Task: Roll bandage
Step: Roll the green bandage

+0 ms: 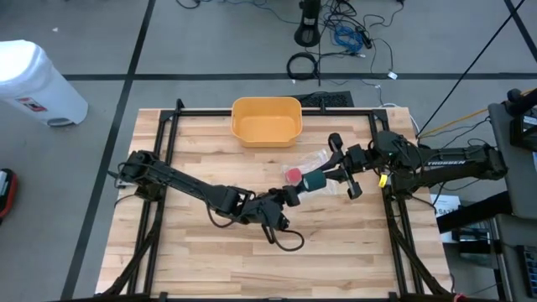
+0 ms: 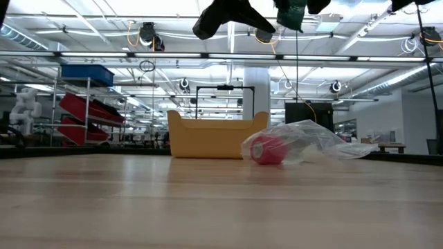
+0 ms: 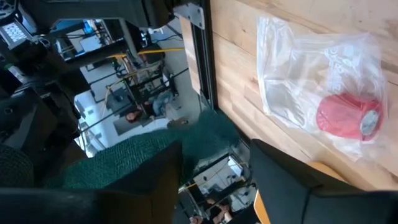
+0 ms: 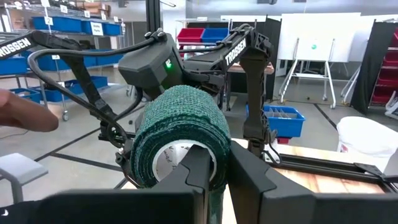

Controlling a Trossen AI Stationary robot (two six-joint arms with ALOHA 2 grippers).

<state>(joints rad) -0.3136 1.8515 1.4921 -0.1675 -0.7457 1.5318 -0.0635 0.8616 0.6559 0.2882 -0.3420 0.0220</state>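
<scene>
The right hand (image 4: 211, 180) pinches the green bandage roll (image 4: 180, 134) up in the air, while the left hand (image 1: 289, 195) beside it is let go and open.

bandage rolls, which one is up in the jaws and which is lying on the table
The green bandage roll is up off the table, clamped by the right gripper. The red bandage roll lies on the table inside the clear plastic bag.

Overhead, table-level, 2 wrist views.
</scene>
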